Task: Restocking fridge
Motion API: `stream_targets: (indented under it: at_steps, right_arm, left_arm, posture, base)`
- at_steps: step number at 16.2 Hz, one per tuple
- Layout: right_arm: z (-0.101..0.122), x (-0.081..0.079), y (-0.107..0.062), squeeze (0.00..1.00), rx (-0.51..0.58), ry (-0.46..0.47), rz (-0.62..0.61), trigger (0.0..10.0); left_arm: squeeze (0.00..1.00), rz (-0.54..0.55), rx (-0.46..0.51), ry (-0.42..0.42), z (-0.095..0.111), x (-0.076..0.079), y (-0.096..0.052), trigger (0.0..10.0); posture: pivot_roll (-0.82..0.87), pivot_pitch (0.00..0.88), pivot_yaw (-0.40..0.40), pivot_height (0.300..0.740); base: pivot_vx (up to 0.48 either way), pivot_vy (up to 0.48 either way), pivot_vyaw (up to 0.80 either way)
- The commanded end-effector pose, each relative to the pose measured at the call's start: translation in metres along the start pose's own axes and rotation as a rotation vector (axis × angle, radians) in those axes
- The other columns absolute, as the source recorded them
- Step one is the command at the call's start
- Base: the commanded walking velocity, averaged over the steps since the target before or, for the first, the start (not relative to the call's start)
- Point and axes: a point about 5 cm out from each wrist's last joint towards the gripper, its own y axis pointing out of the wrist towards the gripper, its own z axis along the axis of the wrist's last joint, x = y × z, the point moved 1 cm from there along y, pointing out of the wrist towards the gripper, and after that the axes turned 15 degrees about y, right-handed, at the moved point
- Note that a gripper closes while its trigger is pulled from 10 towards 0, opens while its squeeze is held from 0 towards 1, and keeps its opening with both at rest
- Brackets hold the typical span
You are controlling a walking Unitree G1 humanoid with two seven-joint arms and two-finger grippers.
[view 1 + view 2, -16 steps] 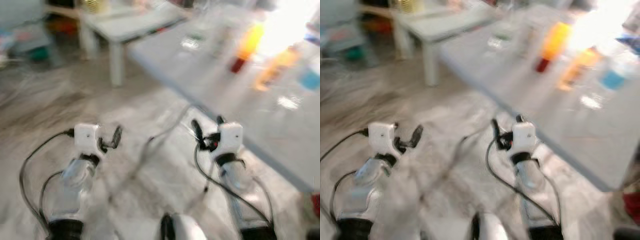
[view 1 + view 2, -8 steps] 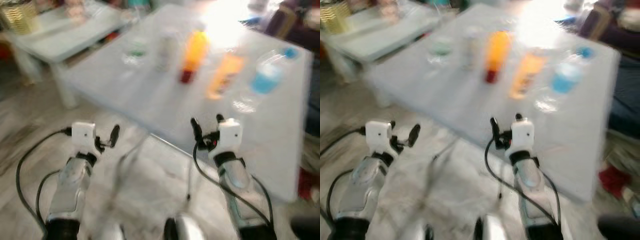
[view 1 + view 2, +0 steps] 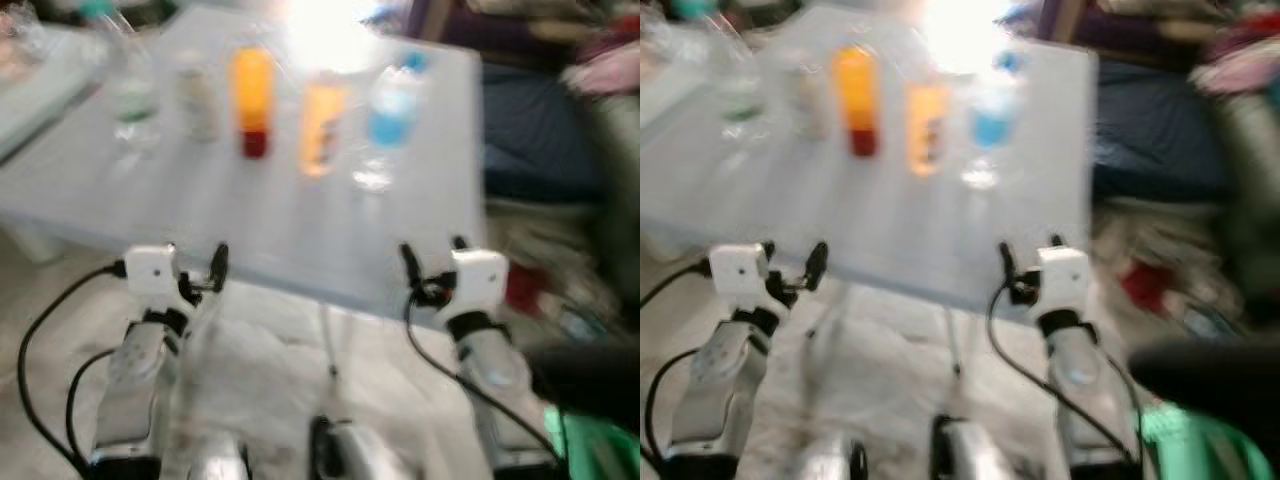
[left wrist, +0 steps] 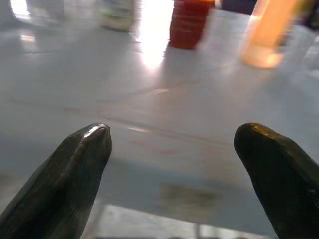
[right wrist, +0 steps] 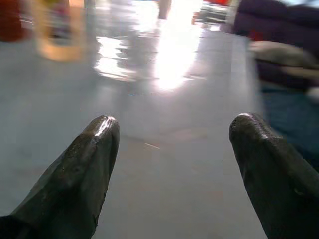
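While my head views are blurred, I can see the white worktop (image 3: pixel 300 215) in front of me, with its near edge running just beyond my two tools. Below that edge there is pale floor (image 3: pixel 270 350) with open room between my arms, and a thin metal leg (image 3: pixel 327 335) stands under the worktop there. To the right of the worktop's side edge lies dark, cluttered stuff that I cannot identify.

My left tool (image 3: pixel 195 268) and my right tool (image 3: pixel 432 262) are both raised at the near edge, well apart from each other. In the wrist views the fingers (image 4: pixel 75 169) of the left and the fingers (image 5: pixel 82 164) of the right stand wide apart, and nothing is between them. Both point over the smooth, glossy top, which reflects a strong light.

The bottles stand in a row near the far side, well apart from both tools. From left to right I see a clear bottle (image 3: pixel 130 85), a small pale container (image 3: pixel 198 100), an orange bottle (image 3: pixel 252 100) with a dark red bottom, a second orange bottle (image 3: pixel 322 125) with a label, and a clear bottle with a blue label (image 3: pixel 392 110). The red-bottomed bottle lies ahead of my left tool, a little to the right. The labelled orange one stands between the lines of both tools.
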Motion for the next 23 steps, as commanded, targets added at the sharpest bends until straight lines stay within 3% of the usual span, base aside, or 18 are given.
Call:
stream_targets:
  at_steps: [1, 6, 8, 14, 20, 23]
  right_arm:
    - [0.003, -0.005, -0.001, 0.0, 0.01, 0.017, 0.009, 10.0]
    - [0.013, -0.007, 0.006, 0.0, 0.048, 0.008, 0.018, 10.0]
    - [0.014, 0.005, 0.0, 0.0, 0.049, -0.027, -0.03, 10.0]
    - [0.016, 0.005, -0.004, 0.0, 0.044, -0.002, -0.027, 10.0]
    - [0.028, 0.0, 0.01, 0.0, 0.08, -0.027, 0.023, 10.0]
    - [0.032, -0.003, 0.021, 0.0, 0.094, -0.049, 0.047, 10.0]
  left_arm:
    - [0.0, 0.035, -0.005, 0.015, 0.001, -0.005, -0.004, 10.0]
    - [0.0, 0.048, 0.033, 0.011, 0.01, -0.001, -0.001, 10.0]
    - [0.0, 0.036, 0.028, 0.01, 0.009, 0.0, 0.0, 10.0]
    - [0.0, 0.032, 0.019, -0.018, 0.008, 0.004, 0.003, 10.0]
    - [0.0, 0.07, 0.056, -0.034, 0.012, 0.007, 0.016, 10.0]
    - [0.0, 0.057, 0.079, -0.023, 0.015, 0.016, 0.024, 10.0]
  posture:
    - [0.05, 0.178, -0.089, 0.74]
    - [0.03, 0.174, -0.088, 0.74]
    - [0.03, 0.164, -0.084, 0.74]
    - [0.03, 0.144, -0.084, 0.74]
    - [0.04, 0.079, -0.137, 0.74]
    - [0.05, 0.049, -0.138, 0.74]
  base:
    - [0.0, 0.0, -0.8]
    - [0.0, 0.0, -0.32]
    - [0.0, 0.0, 0.0]
    - [0.0, 0.137, 0.0]
    - [0.0, 0.471, 0.0]
    - [0.0, 0.08, 0.0]
